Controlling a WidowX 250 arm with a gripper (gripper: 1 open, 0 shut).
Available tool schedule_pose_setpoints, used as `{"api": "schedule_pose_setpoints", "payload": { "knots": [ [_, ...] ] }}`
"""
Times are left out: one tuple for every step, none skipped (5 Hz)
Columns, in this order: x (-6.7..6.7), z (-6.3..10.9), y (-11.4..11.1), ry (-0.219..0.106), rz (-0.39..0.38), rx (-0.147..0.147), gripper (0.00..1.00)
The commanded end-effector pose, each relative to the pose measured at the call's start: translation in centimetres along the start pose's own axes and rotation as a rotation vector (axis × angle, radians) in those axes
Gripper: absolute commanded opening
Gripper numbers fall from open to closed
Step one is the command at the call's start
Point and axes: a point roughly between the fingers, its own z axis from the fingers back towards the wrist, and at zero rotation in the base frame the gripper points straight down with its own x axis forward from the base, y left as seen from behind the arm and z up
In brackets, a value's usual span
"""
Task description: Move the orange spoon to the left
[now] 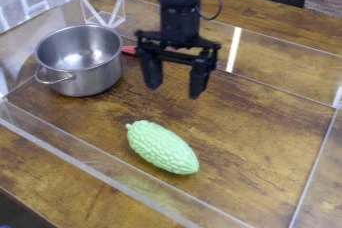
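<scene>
1. Camera view: the tool (178, 80) points down over the wooden desk (254, 122), its fingers spread apart and holding nothing.
2. A small red-orange bit, likely the orange spoon (131, 50), peeks out just left of the tool, beside the steel pot (78, 59); most of it is hidden.
3. A bumpy green gourd (162, 146) lies nearer the camera, well apart from the tool.

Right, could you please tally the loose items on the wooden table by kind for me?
Steel pot: 1
Green gourd: 1
Orange spoon: 1, with only a small red-orange sliver showing between the pot and the open gripper
Total: 3
</scene>
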Motion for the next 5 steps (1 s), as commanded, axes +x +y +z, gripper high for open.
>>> {"api": "schedule_pose_setpoints", "payload": {
  "knots": [
    [3.4,3.9,-2.1,-0.120,0.012,-0.022,1.00],
    [6.6,5.8,-3.3,-0.171,0.041,-0.039,1.00],
    [8.4,6.2,-2.4,-0.224,0.094,-0.044,1.00],
    [9.7,5.6,-1.6,-0.269,0.127,-0.035,1.00],
    [10.5,4.9,-0.9,-0.308,0.166,-0.028,1.00]
  ]
}}
